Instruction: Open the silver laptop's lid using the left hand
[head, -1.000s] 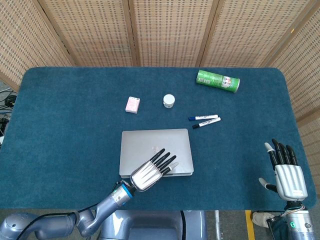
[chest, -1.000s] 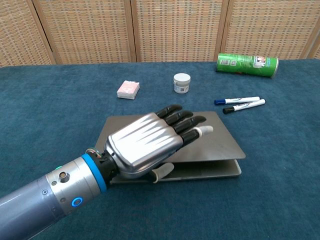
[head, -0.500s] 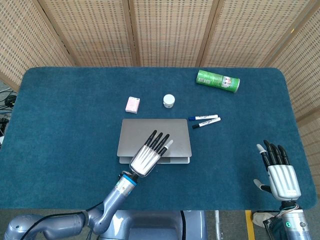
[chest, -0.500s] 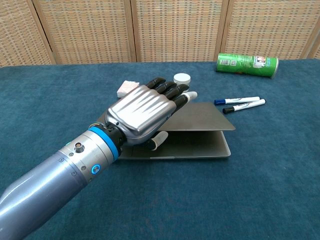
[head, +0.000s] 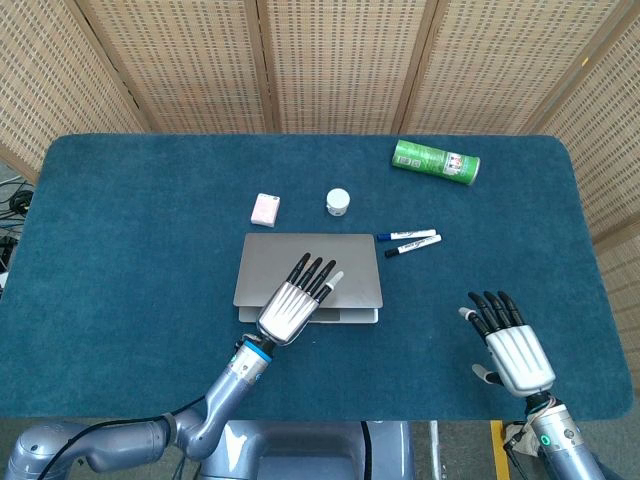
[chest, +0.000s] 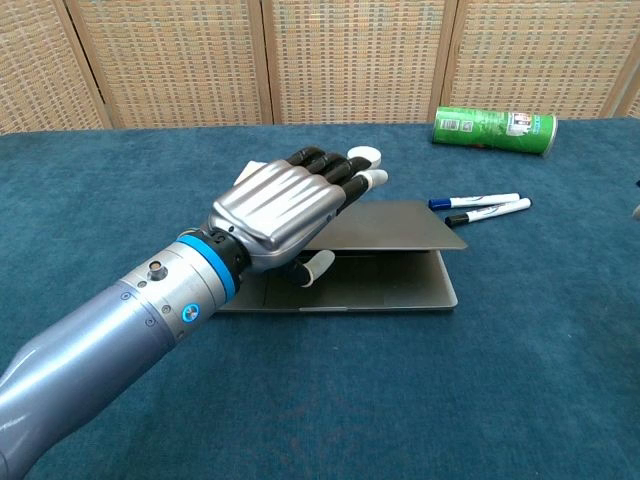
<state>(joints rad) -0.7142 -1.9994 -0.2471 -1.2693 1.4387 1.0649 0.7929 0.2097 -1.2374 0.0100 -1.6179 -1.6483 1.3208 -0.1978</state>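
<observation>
I am lifting the flat silver laptop (chest: 400, 262), lying mid-table, with my left hand (chest: 285, 208): fingers together on its partly raised lid, thumb beneath. Slipping could drop the lid.

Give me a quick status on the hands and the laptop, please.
Left hand lifting lid of silver laptop, partly open. Right hand open, moving toward the laptop. Nothing in the way.

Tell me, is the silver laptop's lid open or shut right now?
Partly open: the chest view shows the lid lifted off the base, with the left hand on it.
</observation>
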